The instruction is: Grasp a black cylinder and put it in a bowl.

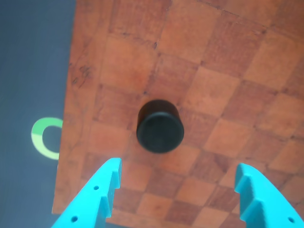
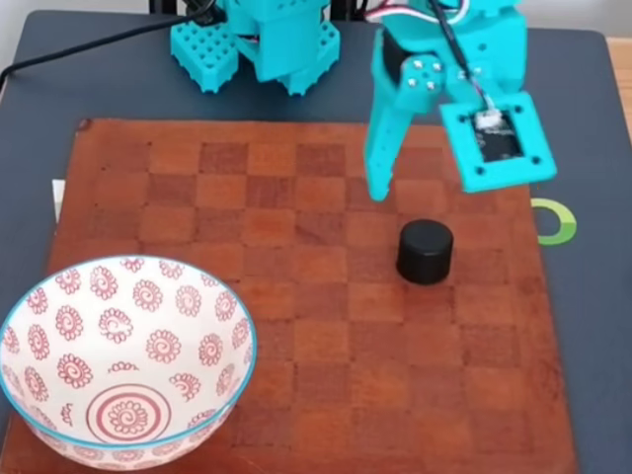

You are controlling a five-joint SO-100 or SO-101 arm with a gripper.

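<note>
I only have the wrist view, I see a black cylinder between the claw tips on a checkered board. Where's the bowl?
Observer: In the fixed view the bowl sits at the board's lower left corner, far from the black cylinder.
Operator: Anything inside it?
Observer: Nothing; only its red concentric rings show at the bottom.
Operator: Is the claw down around the cylinder yet?
Observer: No. The claw hangs open above and behind the cylinder, touching nothing.
Operator: Anything in the way to the bowl?
Observer: The checkered board between them is bare.
</note>
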